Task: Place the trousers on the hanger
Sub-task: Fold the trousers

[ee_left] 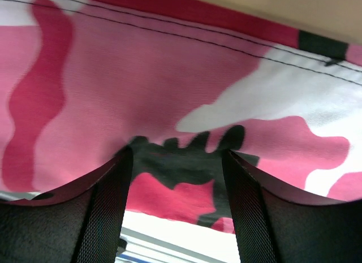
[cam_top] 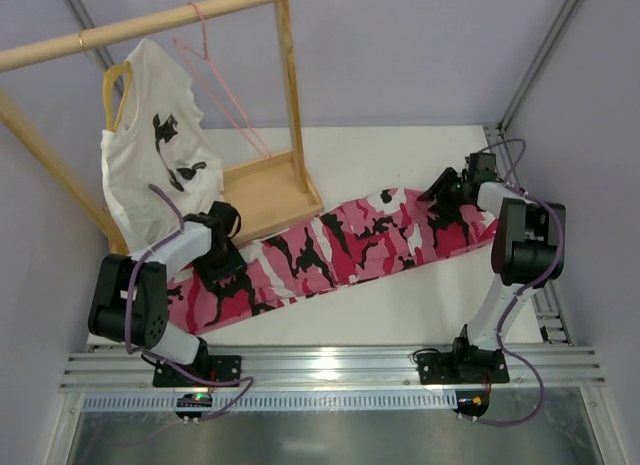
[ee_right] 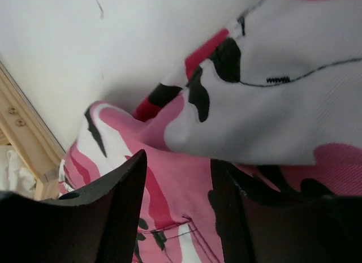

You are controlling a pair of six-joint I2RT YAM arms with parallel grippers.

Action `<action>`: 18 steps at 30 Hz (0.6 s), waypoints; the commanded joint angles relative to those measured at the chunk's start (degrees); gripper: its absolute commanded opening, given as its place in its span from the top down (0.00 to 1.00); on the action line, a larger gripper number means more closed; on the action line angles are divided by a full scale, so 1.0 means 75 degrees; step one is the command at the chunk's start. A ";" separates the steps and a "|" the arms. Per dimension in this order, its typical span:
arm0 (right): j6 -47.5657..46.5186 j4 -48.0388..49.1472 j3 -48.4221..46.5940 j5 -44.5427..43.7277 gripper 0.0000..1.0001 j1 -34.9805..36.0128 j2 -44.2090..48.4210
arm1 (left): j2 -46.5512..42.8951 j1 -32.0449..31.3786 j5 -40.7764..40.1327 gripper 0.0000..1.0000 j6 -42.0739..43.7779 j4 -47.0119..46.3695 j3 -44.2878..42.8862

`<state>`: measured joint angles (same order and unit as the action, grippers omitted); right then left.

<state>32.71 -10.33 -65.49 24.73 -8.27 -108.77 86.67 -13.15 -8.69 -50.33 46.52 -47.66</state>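
Left gripper [cam_top: 226, 265], at the near-left end of the trousers [cam_top: 340, 245]: jaws apart, nothing pinched between them, both black fingers [ee_left: 107, 206] tip-down against pink and black cloth in the wrist view. Right gripper [cam_top: 445, 193], at the far-right end of the same garment: jaws likewise apart, a pale fold of cloth lying just past the fingertips [ee_right: 133, 172], not clamped.

White table [cam_top: 400, 305] underneath, arm bases at its near edge. Wooden rack [cam_top: 288, 85] at the far left, with a round rod across the top and a flat tray base on the table. Trousers flat on the table, well below the rod, stretched out in a long diagonal band from near-left to far-right, one long edge just beside the near corner of the tray base. White T-shirt [cam_top: 150, 155] with black print at the left of the rod, hung on a yellow hanger [cam_top: 112, 90]. Thin pale-pink hanger [cam_top: 238, 107] hooked over the rod to the right of the T-shirt, tilted, its lower corner down near the tray base, apart from the trousers and from both grippers.
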 commanded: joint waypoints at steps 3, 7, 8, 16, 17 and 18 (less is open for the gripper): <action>-0.1091 -0.1515 -0.2513 -0.0706 0.45 -0.0361 0.0395 | -0.0482 0.0112 -0.0718 0.35 0.0112 0.0337 -0.0266; -0.0717 -0.3341 -0.5717 -0.2156 0.45 -0.0865 -0.0928 | -0.0961 -0.0132 0.0102 0.35 0.0276 -0.0167 -0.0232; -0.0635 -0.4158 -0.6250 -0.2474 0.45 -0.0924 -0.1604 | -0.0998 -0.0215 0.0197 0.35 0.0288 -0.0249 -0.0243; -0.0981 -0.4569 -0.8286 -0.3193 0.40 -0.1170 -0.3157 | -0.0740 -0.0860 0.1040 0.34 0.0323 -0.0835 -0.0197; -0.1195 -0.4344 -0.8097 -0.3030 0.40 -0.1194 -0.3134 | -0.0740 -0.0860 0.1088 0.34 0.0358 -0.0905 -0.0161; -0.1325 -0.4214 -0.7968 -0.2924 0.39 -0.1217 -0.3111 | -0.0740 -0.0860 0.1111 0.34 0.0370 -0.0976 -0.0115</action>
<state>27.59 -41.15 -126.72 3.31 -18.15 -132.35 80.88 -19.40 -3.29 -48.73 42.63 -48.31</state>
